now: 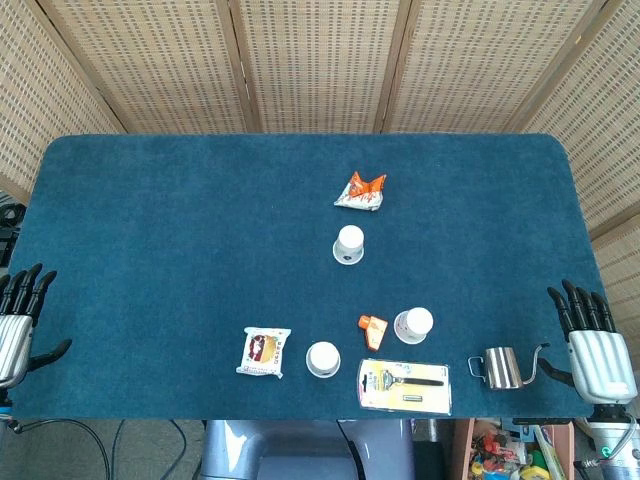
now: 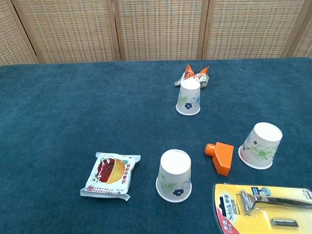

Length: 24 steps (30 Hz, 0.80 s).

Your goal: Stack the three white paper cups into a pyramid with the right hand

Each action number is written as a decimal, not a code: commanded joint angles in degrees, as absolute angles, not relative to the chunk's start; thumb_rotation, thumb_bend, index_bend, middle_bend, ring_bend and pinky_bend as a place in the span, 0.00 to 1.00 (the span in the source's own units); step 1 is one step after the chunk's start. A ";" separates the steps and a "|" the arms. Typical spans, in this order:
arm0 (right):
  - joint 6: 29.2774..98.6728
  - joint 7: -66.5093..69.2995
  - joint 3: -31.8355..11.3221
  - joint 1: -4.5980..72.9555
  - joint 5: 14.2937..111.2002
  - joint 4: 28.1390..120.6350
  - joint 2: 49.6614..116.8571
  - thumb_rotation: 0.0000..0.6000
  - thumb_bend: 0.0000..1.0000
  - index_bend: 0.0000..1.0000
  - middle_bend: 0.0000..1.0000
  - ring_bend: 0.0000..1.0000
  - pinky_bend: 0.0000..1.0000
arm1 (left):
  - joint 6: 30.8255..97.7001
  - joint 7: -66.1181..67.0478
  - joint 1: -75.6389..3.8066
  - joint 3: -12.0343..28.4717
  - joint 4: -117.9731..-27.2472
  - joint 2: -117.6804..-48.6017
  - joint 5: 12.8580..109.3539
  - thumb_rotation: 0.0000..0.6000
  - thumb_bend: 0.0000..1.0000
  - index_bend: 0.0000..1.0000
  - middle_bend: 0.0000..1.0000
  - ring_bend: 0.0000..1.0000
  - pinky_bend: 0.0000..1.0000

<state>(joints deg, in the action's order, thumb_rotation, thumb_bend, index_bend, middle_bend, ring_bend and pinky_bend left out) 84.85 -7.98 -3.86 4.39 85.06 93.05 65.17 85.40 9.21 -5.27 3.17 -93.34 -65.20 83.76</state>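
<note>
We find the three inverted white floral paper cups (image 2: 174, 182) (image 2: 261, 145) (image 2: 188, 97) scattered well apart on the blue cloth surface (image 1: 150, 250). The right robot hand (image 1: 595, 345) rests open and empty at the edge. The orange plastic piece (image 2: 220, 157) between two cups risks snagging an approach.

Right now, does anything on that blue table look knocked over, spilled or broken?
The metal pitcher lies tipped on its side. The three paper cups stand upside down and apart, none tipped. The snack packets, razor pack and metal pitcher look intact, nothing spilled.
</note>
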 commanded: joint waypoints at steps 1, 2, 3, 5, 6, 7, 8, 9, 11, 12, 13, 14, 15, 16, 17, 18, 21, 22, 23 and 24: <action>84.81 -7.70 -3.78 4.40 85.19 92.98 65.16 1.00 0.01 0.00 0.00 0.00 0.00 | 85.37 9.19 -5.23 3.21 -93.45 -65.09 83.56 1.00 0.20 0.00 0.00 0.00 0.00; 84.84 -7.66 -3.76 4.41 85.32 92.98 65.14 1.00 0.01 0.00 0.00 0.00 0.00 | 85.39 9.18 -5.21 3.23 -93.49 -65.06 83.52 1.00 0.20 0.00 0.00 0.00 0.00; 84.86 -7.65 -3.73 4.43 85.43 92.98 65.12 1.00 0.01 0.00 0.00 0.00 0.00 | 85.41 9.19 -5.20 3.26 -93.53 -65.02 83.48 1.00 0.20 0.00 0.00 0.00 0.00; 84.90 -7.66 -3.68 4.41 85.57 93.04 65.06 1.00 0.01 0.00 0.00 0.00 0.00 | 85.48 9.20 -5.15 3.27 -93.60 -64.96 83.43 1.00 0.20 0.00 0.00 0.00 0.00; 84.72 -7.75 -3.57 4.36 85.40 93.22 65.03 1.00 0.01 0.00 0.00 0.00 0.00 | 85.70 9.10 -5.08 3.25 -93.74 -64.87 83.62 1.00 0.20 0.00 0.00 0.00 0.00; 84.67 -7.68 -3.53 4.34 85.36 93.41 65.00 1.00 0.01 0.00 0.00 0.00 0.00 | 85.76 9.08 -5.06 3.21 -93.81 -64.82 83.76 1.00 0.20 0.00 0.00 0.00 0.00; 84.66 -7.57 -3.54 4.33 85.34 93.55 64.93 1.00 0.01 0.00 0.00 0.00 0.00 | 85.77 9.08 -5.06 3.17 -93.87 -64.75 83.84 1.00 0.20 0.00 0.00 0.00 0.00; 84.64 -7.43 -3.54 4.33 85.34 93.67 64.89 1.00 0.01 0.00 0.00 0.00 0.00 | 85.78 9.11 -5.07 3.14 -93.93 -64.69 83.94 1.00 0.20 0.00 0.00 0.00 0.00; 84.68 -7.58 -3.63 4.38 85.35 93.74 64.88 1.00 0.01 0.00 0.00 0.00 0.00 | 85.94 9.04 -5.06 3.12 -94.00 -64.59 84.20 1.00 0.20 0.00 0.00 0.00 0.00; 84.71 -7.71 -3.63 4.40 85.41 93.72 64.96 1.00 0.01 0.00 0.00 0.00 0.00 | 85.97 8.95 -5.05 3.11 -94.02 -64.55 84.24 1.00 0.19 0.00 0.00 0.00 0.00; 84.72 -7.74 -3.63 4.40 85.43 93.71 65.00 1.00 0.01 0.00 0.00 0.00 0.00 | 86.03 8.84 -5.03 3.13 -94.00 -64.53 84.26 1.00 0.20 0.00 0.00 0.00 0.00; 84.71 -7.75 -3.60 4.41 85.49 93.80 65.02 1.00 0.01 0.00 0.00 0.00 0.00 | 86.06 8.70 -5.02 3.15 -93.96 -64.50 84.27 1.00 0.20 0.00 0.00 0.00 0.00; 84.70 -7.77 -3.57 4.42 85.54 93.85 65.04 1.00 0.01 0.00 0.00 0.00 0.00 | 86.06 8.60 -5.01 3.17 -93.94 -64.47 84.24 1.00 0.19 0.00 0.00 0.00 0.00; 84.70 -7.81 -3.56 4.43 85.59 93.90 65.05 1.00 0.01 0.00 0.00 0.00 0.00 | 86.05 8.46 -5.00 3.19 -93.93 -64.43 84.17 1.00 0.20 0.00 0.00 0.00 0.00; 84.73 -7.80 -3.58 4.43 85.58 93.79 65.07 1.00 0.01 0.00 0.00 0.00 0.00 | 86.02 8.35 -5.00 3.25 -93.87 -64.40 84.09 1.00 0.20 0.00 0.00 0.00 0.00; 84.70 -7.67 -3.58 4.46 85.62 93.67 65.11 1.00 0.01 0.00 0.00 0.00 0.00 | 85.95 8.34 -5.05 3.28 -93.83 -64.41 84.03 1.00 0.20 0.00 0.00 0.00 0.00; 84.37 -7.01 -3.71 4.63 85.43 93.41 65.05 1.00 0.01 0.00 0.00 0.00 0.00 | 85.63 8.68 -5.13 3.26 -93.93 -64.50 83.78 1.00 0.20 0.00 0.00 0.00 0.00; 84.30 -6.78 -3.71 4.62 85.32 93.34 65.04 1.00 0.01 0.00 0.00 0.00 0.00 | 85.63 8.83 -5.12 3.24 -93.99 -64.48 83.77 1.00 0.20 0.00 0.00 0.00 0.00; 84.24 -6.52 -3.76 4.65 85.24 93.21 65.04 1.00 0.01 0.00 0.00 0.00 0.00 | 85.68 8.92 -5.09 3.26 -94.07 -64.49 83.73 1.00 0.20 0.00 0.00 0.00 0.00; 84.13 -6.20 -3.83 4.74 85.21 93.01 65.03 1.00 0.01 0.00 0.00 0.00 0.00 | 85.80 8.95 -5.05 3.30 -94.13 -64.50 83.69 1.00 0.20 0.00 0.00 0.00 0.00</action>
<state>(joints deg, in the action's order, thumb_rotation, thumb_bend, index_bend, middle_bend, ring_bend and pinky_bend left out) 84.23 -6.41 -3.76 4.66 85.28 93.17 65.04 85.78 8.93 -5.06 3.29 -94.11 -64.50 83.70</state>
